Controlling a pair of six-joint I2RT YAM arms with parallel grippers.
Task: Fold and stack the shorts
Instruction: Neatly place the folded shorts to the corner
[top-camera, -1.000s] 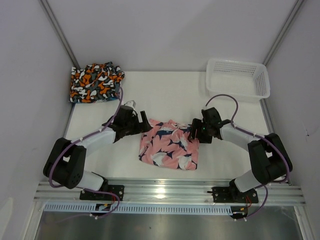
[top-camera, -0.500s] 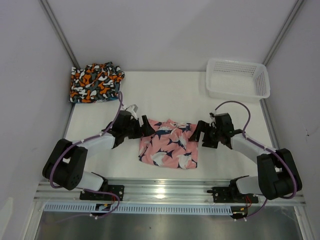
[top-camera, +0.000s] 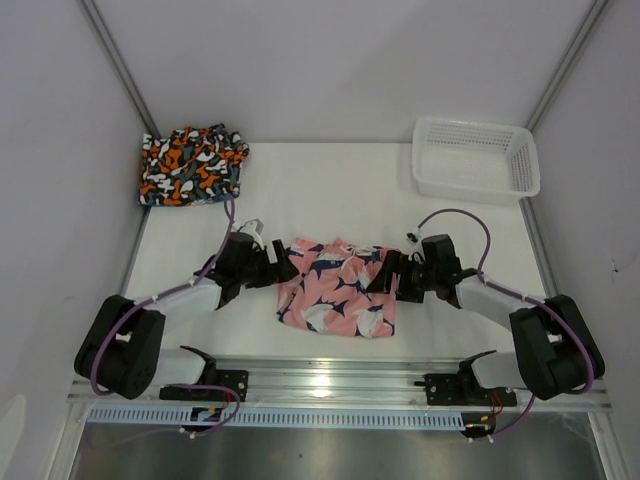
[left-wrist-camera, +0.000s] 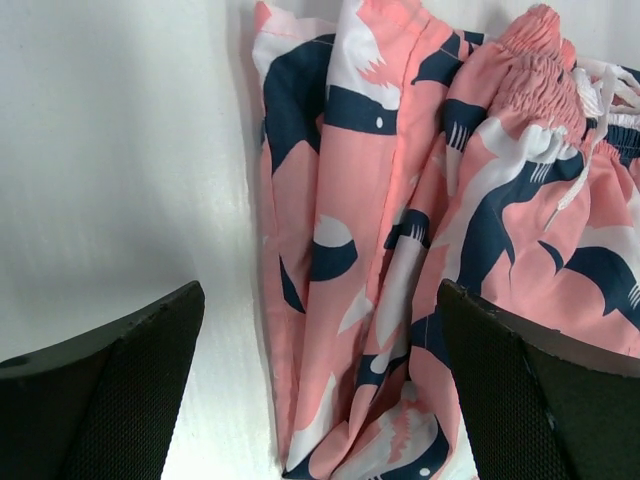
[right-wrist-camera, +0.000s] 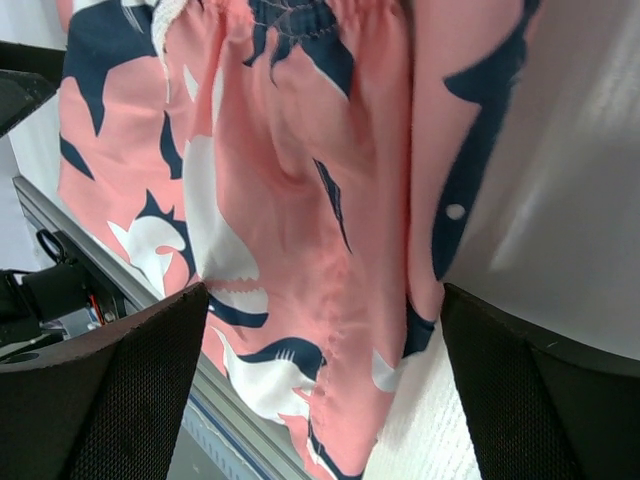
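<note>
The pink-navy-white shorts (top-camera: 338, 290) lie flat and partly folded in the middle of the white table (top-camera: 330, 190). My left gripper (top-camera: 284, 268) is open at their left edge; in the left wrist view its fingers (left-wrist-camera: 110, 400) stand wide apart over the rumpled fabric (left-wrist-camera: 400, 200). My right gripper (top-camera: 384, 276) is open at their right edge. The right wrist view has the same shorts (right-wrist-camera: 290, 170) spread between that gripper's wide fingertips (right-wrist-camera: 545, 400). Neither gripper holds cloth. The orange-black-white camouflage shorts (top-camera: 192, 165) lie folded at the back left corner.
A white mesh basket (top-camera: 475, 158) stands at the back right corner. The aluminium rail (top-camera: 330, 380) with both arm bases runs along the near edge, close to the pink shorts' hem. White walls close in the table on left and right.
The right gripper opened wide, moved a little to the right, then back to the pink shorts' right edge. The left gripper slid a little nearer the table's front, staying open at the left edge.
</note>
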